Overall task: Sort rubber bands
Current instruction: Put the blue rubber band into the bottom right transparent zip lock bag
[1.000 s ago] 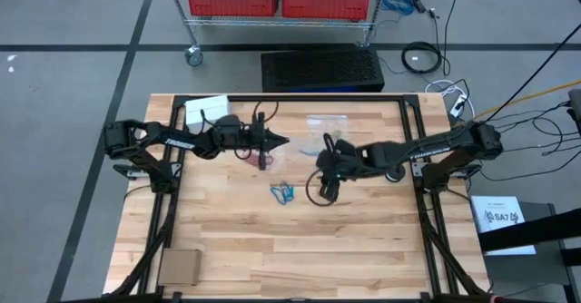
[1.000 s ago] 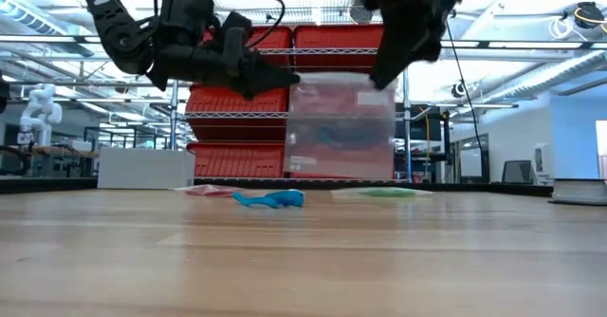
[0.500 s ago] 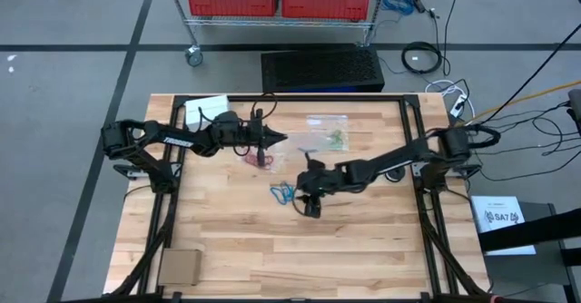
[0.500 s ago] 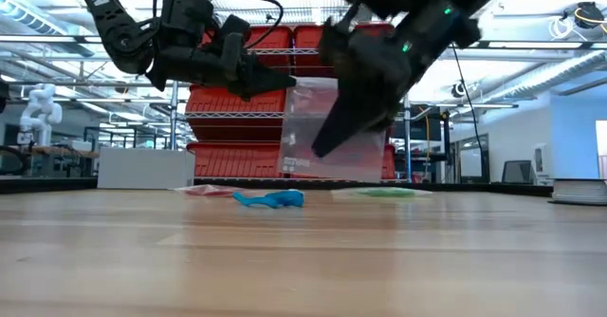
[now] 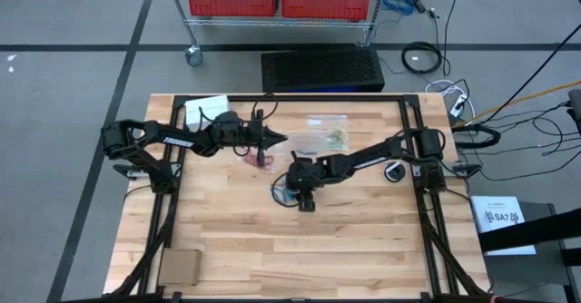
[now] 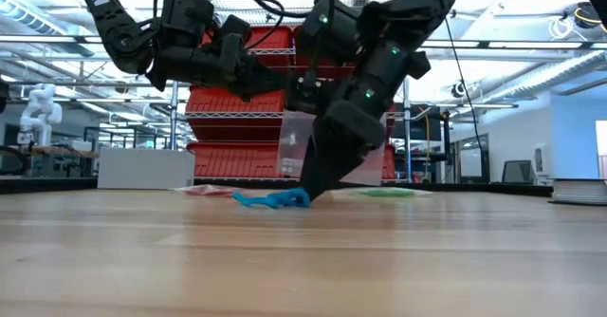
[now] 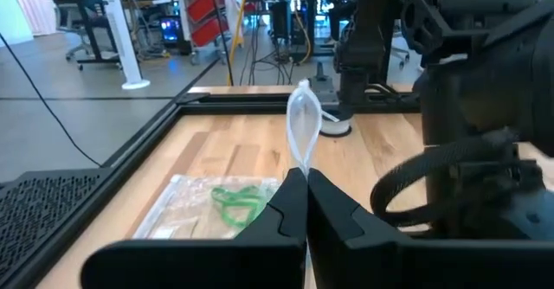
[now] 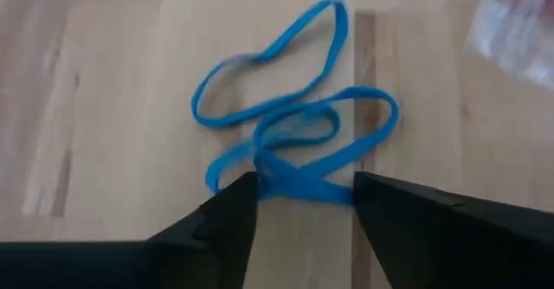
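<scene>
Right gripper (image 8: 299, 194) is down at the tabletop now, jaws spread apart and straddling the tangle of blue rubber bands (image 8: 290, 133) near the middle of the wooden table (image 5: 236, 239). In the right wrist view the 2 dark fingertips (image 8: 229, 207) sit either side of the crossed strands, with nothing pinched yet. The low view shows the same gripper tip right at the blue clump (image 6: 273, 199), touching or almost touching the wood.

Over on the other side, the left gripper (image 7: 299, 185) hangs above the table, jaws pressed together on the edge of a clear plastic bag (image 7: 303, 129), holding it up. Behind it lies a flat bag with green rubber bands (image 7: 235, 201) inside, and a red bunch (image 5: 256, 159) rests on the table under the left arm.

Risks from here, as I judge it: the blue loops overlap, so a close could snag 2 or 3 bands when only 1 is wanted, or the thin strands could slip out flat under the fingertips. Pressing too low may scrape the wood and flick the bands away. The held bag's mouth looks narrow too, so a drop could miss it.
</scene>
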